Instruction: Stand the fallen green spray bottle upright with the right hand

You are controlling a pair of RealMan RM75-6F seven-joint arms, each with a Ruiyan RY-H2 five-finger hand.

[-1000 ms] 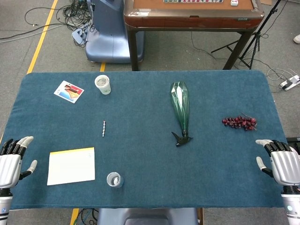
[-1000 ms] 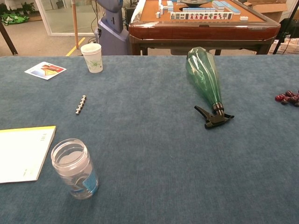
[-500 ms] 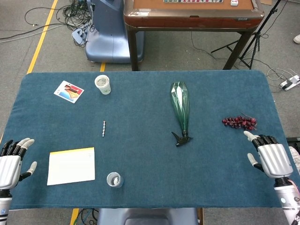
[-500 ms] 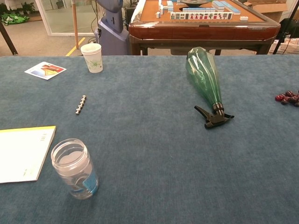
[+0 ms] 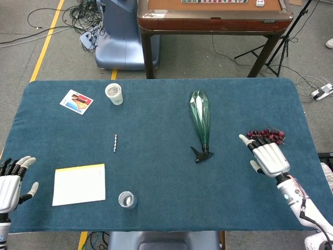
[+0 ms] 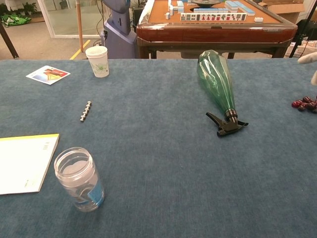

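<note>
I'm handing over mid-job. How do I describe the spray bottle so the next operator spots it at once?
On the blue table, look right of centre, between the paper cup and the dark red grapes near the right robot hand. The green spray bottle lies on its side there, its black trigger head toward the robot. It is the only green, translucent, tapered thing on the cloth.

A big blue table [image 5: 156, 172] holds a green spray bottle [image 5: 200, 117] lying down, a paper cup [image 5: 114, 94], a jar [image 5: 126, 199], a notepad [image 5: 79, 183], a card [image 5: 76, 101], beads [image 5: 115, 142] and grapes [image 5: 266, 135].
</note>
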